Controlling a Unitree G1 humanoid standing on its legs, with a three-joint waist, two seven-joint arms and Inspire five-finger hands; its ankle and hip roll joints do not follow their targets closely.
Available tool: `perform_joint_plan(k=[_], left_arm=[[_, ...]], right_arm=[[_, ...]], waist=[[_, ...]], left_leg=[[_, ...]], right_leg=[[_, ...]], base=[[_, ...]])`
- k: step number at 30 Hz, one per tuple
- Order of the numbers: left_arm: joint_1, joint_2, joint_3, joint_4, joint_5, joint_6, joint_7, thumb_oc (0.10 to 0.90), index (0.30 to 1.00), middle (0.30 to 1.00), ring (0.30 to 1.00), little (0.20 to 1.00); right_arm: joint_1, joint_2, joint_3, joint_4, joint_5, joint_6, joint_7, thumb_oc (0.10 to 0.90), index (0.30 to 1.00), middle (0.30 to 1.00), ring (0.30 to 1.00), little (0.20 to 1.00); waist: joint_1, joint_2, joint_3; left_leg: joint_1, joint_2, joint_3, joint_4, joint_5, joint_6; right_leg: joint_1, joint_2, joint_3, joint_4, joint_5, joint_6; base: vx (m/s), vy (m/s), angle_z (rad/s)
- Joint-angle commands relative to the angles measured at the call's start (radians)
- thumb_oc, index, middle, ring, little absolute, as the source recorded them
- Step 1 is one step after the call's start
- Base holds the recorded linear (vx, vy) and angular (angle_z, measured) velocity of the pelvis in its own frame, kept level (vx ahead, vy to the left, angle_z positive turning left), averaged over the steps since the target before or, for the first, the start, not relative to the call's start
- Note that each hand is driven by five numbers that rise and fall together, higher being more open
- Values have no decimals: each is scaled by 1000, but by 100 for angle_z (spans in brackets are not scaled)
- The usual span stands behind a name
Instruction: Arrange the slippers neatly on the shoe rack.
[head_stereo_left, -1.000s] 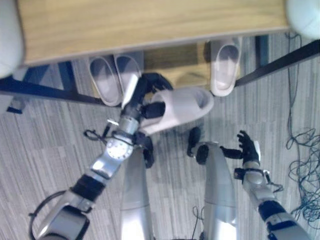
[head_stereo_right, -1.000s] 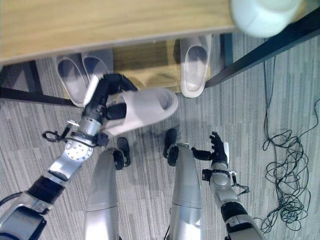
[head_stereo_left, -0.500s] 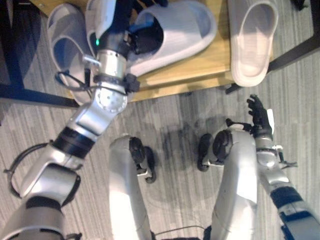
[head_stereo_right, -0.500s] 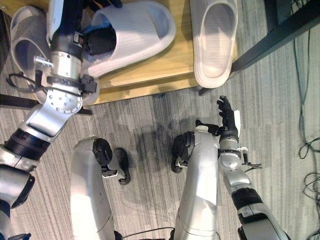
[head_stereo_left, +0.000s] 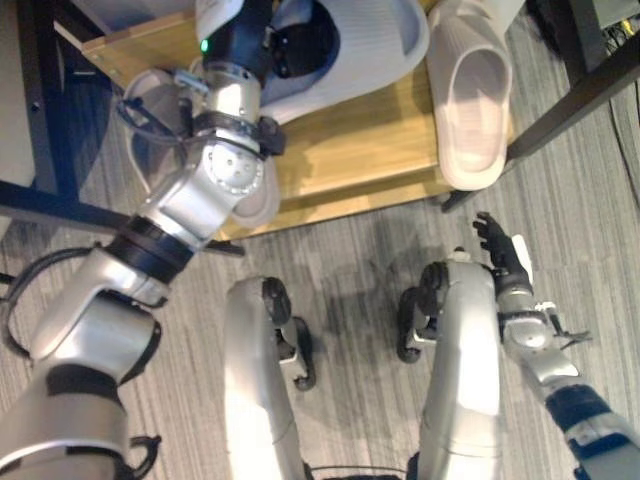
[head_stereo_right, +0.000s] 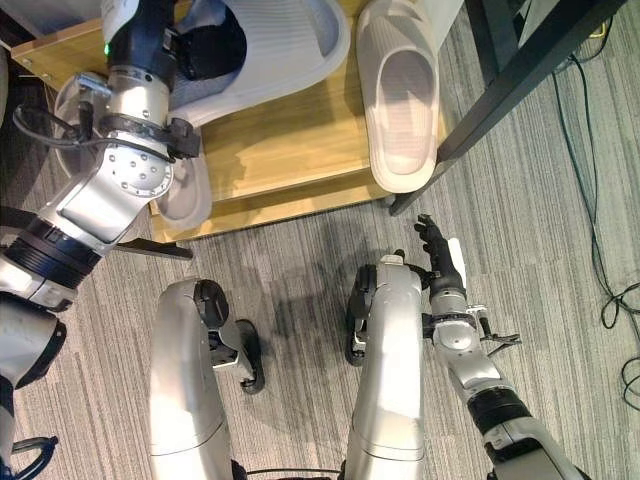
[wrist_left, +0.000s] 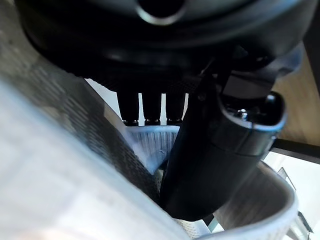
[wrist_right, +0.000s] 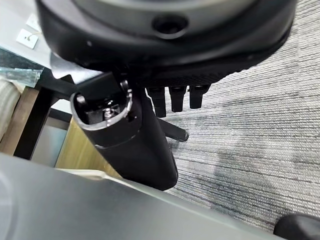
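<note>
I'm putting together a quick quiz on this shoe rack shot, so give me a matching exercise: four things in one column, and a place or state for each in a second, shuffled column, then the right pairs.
Column one:
1. left hand
2. right hand
3. lone slipper
4. held slipper

Column two:
A. lies alone at the right end of the wooden shelf, heel hanging past the edge
B. open, empty, over the grey carpet
C. thumb tucked inside a slipper's strap
D. angled across the shelf, gripped

Pairs: 1-C, 2-B, 3-A, 4-D
</note>
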Motion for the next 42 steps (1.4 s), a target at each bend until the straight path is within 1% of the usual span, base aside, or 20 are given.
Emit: perform_joint_plan(k=[1,4,11,12,13,16,20,24,30,33,40,42], left_arm=[[-224,26,18,34,2,-41,60,400,300,300,300,300],[-258,12,3,76,-8,-30,53,400,300,300,300,300],[-326,-48,-22,182,-13,6,37,400,300,300,300,300],[-334,-55,-23,186,-14,5,35,538,507,507,507,507],[-340,-65,-24,192,-19,4,32,800,900,900,900,900],[-342,-73,-18,193,-41,-3,25,800,900,900,900,900],[-329,-76,-12,171,-87,-20,2,800,900,900,900,900],[-278,-73,11,137,-157,-37,-36,800,900,900,900,900],[-224,-74,21,88,-149,-39,-59,800,900,900,900,900],[-179,-50,21,42,-139,-44,-89,800,900,900,900,900],[-101,-18,31,9,-240,-75,-140,800,900,900,900,900],[-74,15,24,-9,-261,-78,-164,800,900,900,900,900]], right_arm=[[3,-11,17,-165,-64,-73,17,800,900,900,900,900],[-2,-13,18,-163,-70,-71,16,800,900,900,900,900],[-21,-5,40,-137,-86,-58,23,800,900,900,900,900],[-24,-4,45,-136,-88,-57,26,800,900,900,900,900],[-26,-4,49,-134,-89,-55,27,800,900,900,900,900],[-26,-1,52,-130,-90,-53,30,800,900,900,900,900],[-26,3,54,-126,-98,-45,27,800,900,900,900,900],[-30,10,50,-119,-110,-30,22,800,900,900,900,900],[-33,8,45,-115,-115,-25,22,800,900,900,900,900],[-23,6,31,-115,-112,-26,29,800,900,900,900,900],[-10,8,23,-111,-110,-16,33,800,900,900,900,900],[-6,4,21,-110,-114,-13,34,800,900,900,900,900]], waist=[[-11,-26,-32],[-13,-30,-32],[-16,-38,-32],[-16,-39,-32],[-18,-40,-32],[-18,-43,-32],[-17,-39,-32],[-9,-36,-32],[-5,-43,-32],[-2,-50,-32],[-1,-59,-32],[2,-59,-32]], left_leg=[[0,-55,-93,-12,-22,3],[0,-58,-88,-3,-29,-1],[0,-63,-72,17,-35,-15],[0,-64,-71,17,-33,-16],[0,-65,-69,18,-33,-18],[0,-67,-65,21,-33,-22],[0,-67,-58,24,-33,-29],[0,-60,-46,31,-38,-38],[0,-60,-32,38,-41,-47],[0,-56,-29,38,-37,-56],[0,-56,-23,31,-34,-65],[0,-56,-21,31,-36,-68]], right_leg=[[141,-44,92,79,-171,33],[141,-48,99,89,-169,37],[141,-50,116,121,-175,39],[141,-49,117,125,-176,39],[141,-50,118,128,-176,38],[141,-56,116,136,-180,37],[141,-64,122,149,-183,37],[141,-74,127,164,-189,39],[141,-84,133,179,-189,42],[141,-92,132,185,-193,40],[141,-101,141,196,-197,36],[141,-103,147,201,-198,36]], base=[[0,0,0],[0,0,0],[5,-18,2],[3,-47,2],[2,-29,4],[-1,-11,4],[-7,-35,7],[-8,-25,8],[-5,-16,5],[-15,-38,9],[-15,-45,11],[-11,-21,15]])
